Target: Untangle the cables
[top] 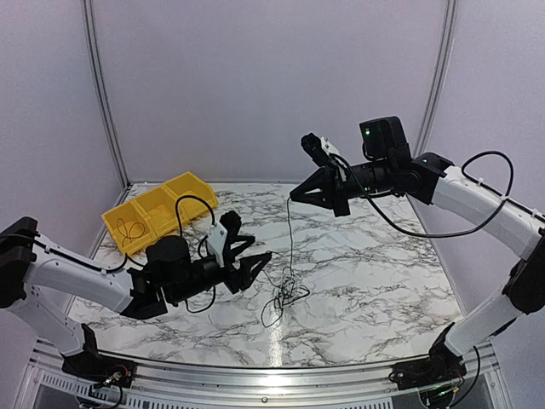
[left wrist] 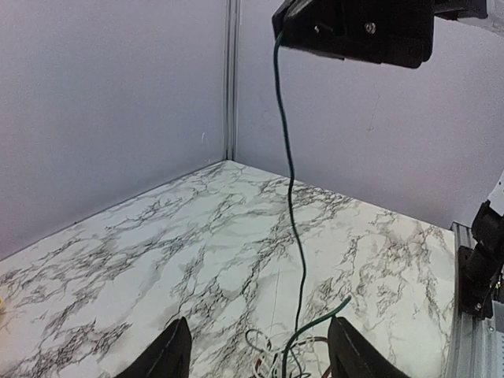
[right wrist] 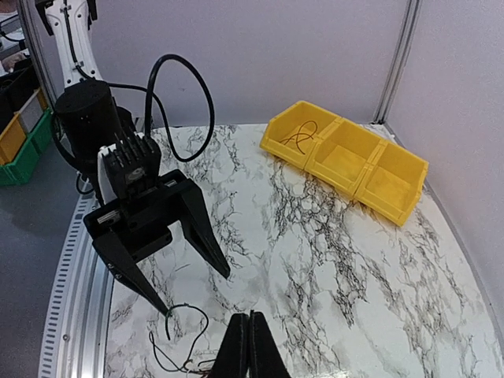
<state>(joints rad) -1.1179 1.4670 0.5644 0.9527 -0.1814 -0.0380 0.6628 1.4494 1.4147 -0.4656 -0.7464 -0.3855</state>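
Close to the front edge of the table (top: 366, 281), the left gripper (right wrist: 194, 293) is at mid-height and points at the cables (top: 285, 294). Its jaws are spread apart and I see only a loose green wire end between them, so it is released. The cables hang just in front of its fingertips as a small knot of thin dark loops above the marble top, with some reddish pieces in it.

A little further back the right gripper (top: 294, 194) hangs high over the table. Its fingers are pressed together on the top end of one green wire (left wrist: 291, 197). This wire drops almost straight down from it into the knot, so its lower end is not free yet.

At the far left stands the yellow bin (top: 170, 223). In its end compartment there is one thin loop (right wrist: 299, 138), well apart from the rest. I think it is a wire that is already sorted out, but I cannot be sure.

So in my judgement the task is somewhere in the middle. Perhaps one wire is done, and one more is lifted but hooked in the others. The hanging knot has several loops crossing, and those all remain to be separated.
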